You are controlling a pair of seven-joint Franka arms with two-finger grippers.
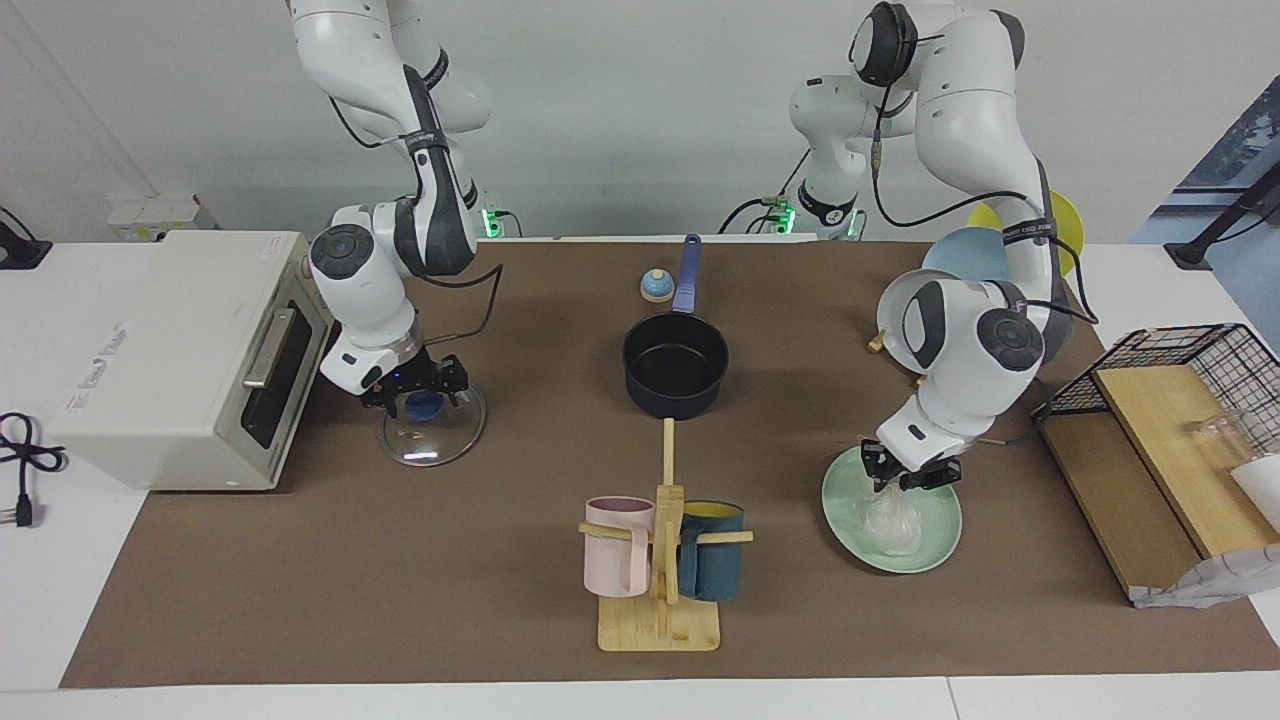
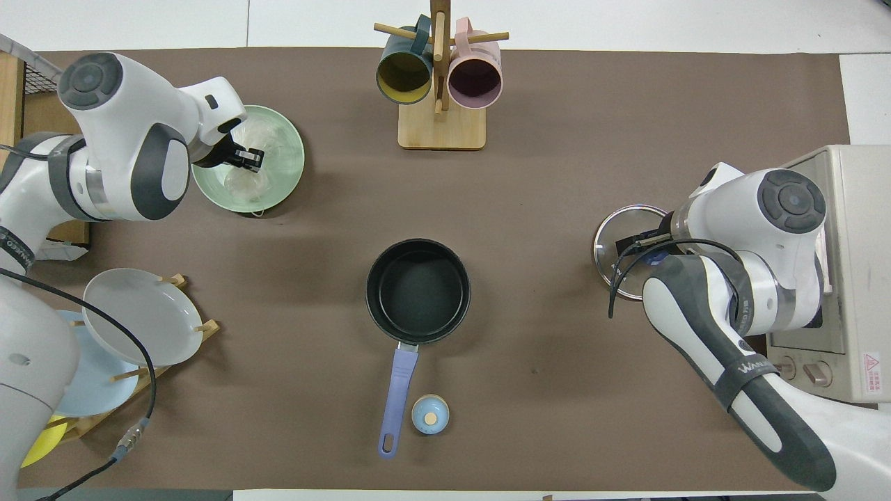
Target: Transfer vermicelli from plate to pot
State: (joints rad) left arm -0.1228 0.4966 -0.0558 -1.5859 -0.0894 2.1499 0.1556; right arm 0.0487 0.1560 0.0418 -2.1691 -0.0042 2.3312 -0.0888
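Both grippers are low — left gripper (image 1: 893,478) down on the vermicelli (image 1: 893,525) on the plate (image 1: 935,545); right gripper's (image 1: 425,392) jaws open.

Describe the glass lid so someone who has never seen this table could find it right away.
Start at the white toaster oven at the right arm's end of the table. On the brown mat in front of its door lies the glass lid, under the right pincer. It is the only clear, flat disc, with a blue knob.

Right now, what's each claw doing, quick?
Left claw: down on the vermicelli in the plate; open or shut cannot be told.
Right claw: over the glass lid; open.
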